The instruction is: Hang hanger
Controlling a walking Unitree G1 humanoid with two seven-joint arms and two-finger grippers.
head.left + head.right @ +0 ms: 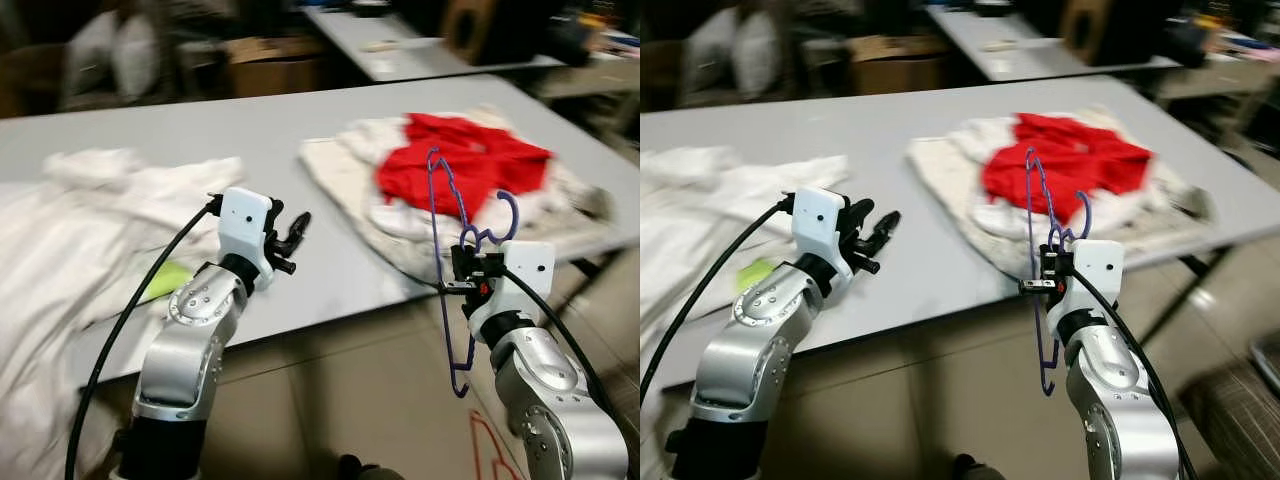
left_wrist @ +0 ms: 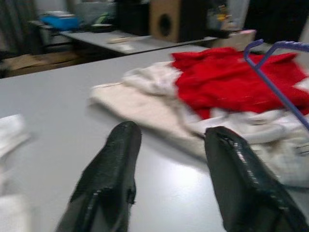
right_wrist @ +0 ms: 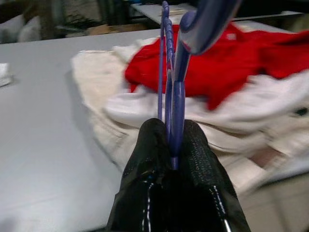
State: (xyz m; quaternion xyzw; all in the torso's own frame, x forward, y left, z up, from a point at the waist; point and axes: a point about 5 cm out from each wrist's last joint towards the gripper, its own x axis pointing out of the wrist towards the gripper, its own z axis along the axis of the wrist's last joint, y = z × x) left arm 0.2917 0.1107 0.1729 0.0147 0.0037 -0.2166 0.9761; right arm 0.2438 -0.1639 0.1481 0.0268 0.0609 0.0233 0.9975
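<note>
A long grey table [image 1: 250,130] runs across the room, with a second table [image 1: 400,45] and a cardboard box [image 1: 275,60] behind it, both blurred. White cloth [image 1: 90,230] lies heaped over the table's left end and hangs off the near edge. Near the right end sits a pile of cream and white clothes [image 1: 400,200] with a red garment [image 1: 465,165] on top. A small yellow-green patch [image 1: 165,280] shows at the edge of the white cloth; what it is cannot be told.

The left gripper [image 1: 290,240] hovers over the table's near edge, between the two heaps, its fingers [image 2: 108,179] spread apart and holding nothing.

The right gripper [image 1: 465,272] is just off the table's near edge, in front of the clothes pile, its fingers [image 3: 198,159] closed on a purple hanger [image 1: 445,240]. The hanger stands upright in the air, its hook near the gripper and its lower end below the table edge.
</note>
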